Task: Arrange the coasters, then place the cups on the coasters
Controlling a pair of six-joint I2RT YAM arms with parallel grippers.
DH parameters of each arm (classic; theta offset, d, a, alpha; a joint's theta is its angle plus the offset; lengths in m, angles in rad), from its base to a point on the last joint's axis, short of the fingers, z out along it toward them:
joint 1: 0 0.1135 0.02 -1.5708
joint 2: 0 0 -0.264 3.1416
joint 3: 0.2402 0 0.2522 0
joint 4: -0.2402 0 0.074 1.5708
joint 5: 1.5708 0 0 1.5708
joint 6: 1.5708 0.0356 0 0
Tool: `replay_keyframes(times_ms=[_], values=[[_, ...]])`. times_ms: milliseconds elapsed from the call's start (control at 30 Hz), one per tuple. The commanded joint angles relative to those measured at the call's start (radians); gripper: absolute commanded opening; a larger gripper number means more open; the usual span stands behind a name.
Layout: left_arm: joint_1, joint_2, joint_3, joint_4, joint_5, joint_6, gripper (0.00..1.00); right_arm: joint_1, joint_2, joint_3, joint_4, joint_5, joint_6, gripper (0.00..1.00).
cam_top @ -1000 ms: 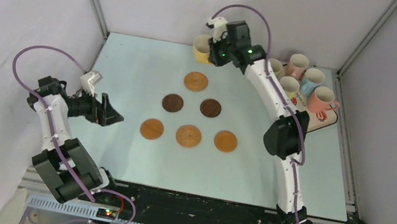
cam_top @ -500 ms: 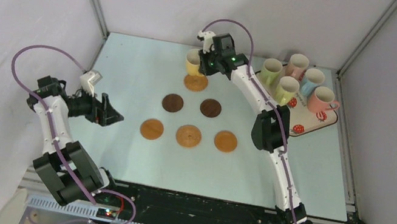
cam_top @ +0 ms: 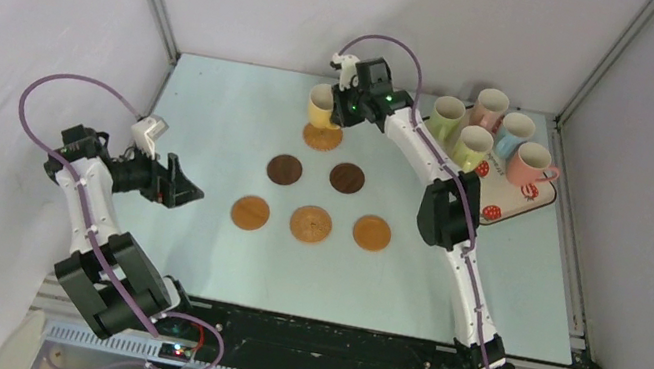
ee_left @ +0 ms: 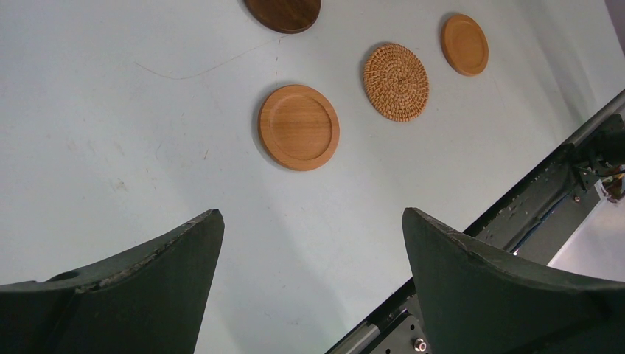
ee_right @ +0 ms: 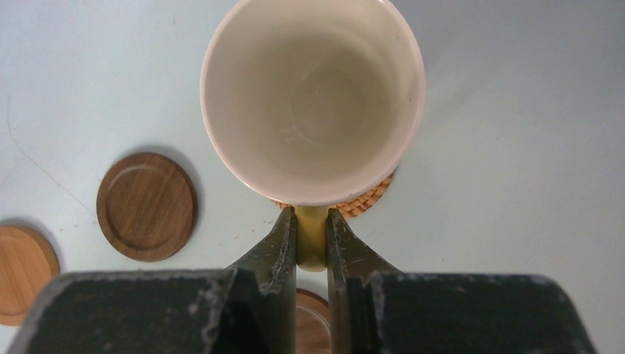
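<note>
My right gripper [cam_top: 341, 106] [ee_right: 312, 217] is shut on the handle of the yellow cup [cam_top: 320, 105] [ee_right: 313, 96], which stands upright over the rear woven coaster [cam_top: 322, 137] [ee_right: 368, 198]; whether it touches I cannot tell. Two dark brown coasters [cam_top: 284, 169] [cam_top: 348, 177] lie in the middle row. The front row holds a wooden coaster [cam_top: 250, 213], a woven one [cam_top: 311, 223] and another wooden one [cam_top: 372, 232]. At the left my left gripper [cam_top: 185, 190] [ee_left: 312, 221] hangs open and holds nothing.
A strawberry-print tray [cam_top: 501, 211] at the back right carries two green cups [cam_top: 445, 117] [cam_top: 472, 147], two pink cups [cam_top: 491, 106] [cam_top: 532, 163] and a blue cup [cam_top: 515, 131]. Grey walls enclose the table on three sides.
My right gripper has brought the yellow cup forward and down from the back of the table to over the rear woven coaster. The left arm has not moved.
</note>
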Motion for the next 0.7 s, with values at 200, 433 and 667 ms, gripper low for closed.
replay_keyframes(times_ms=[200, 433, 667], values=[[0.009, -0.004, 0.000, -0.004, 0.035, 0.019, 0.98, 0.004, -0.137, -0.097, 0.083, -0.029, -0.008, 0.00], [0.011, -0.006, -0.001, -0.010, 0.040, 0.025, 0.98, 0.005, -0.157, -0.096, 0.088, -0.030, -0.019, 0.00], [0.010, -0.010, -0.001, -0.016, 0.041, 0.031, 0.98, 0.006, -0.164, -0.081, 0.086, -0.020, -0.033, 0.00]])
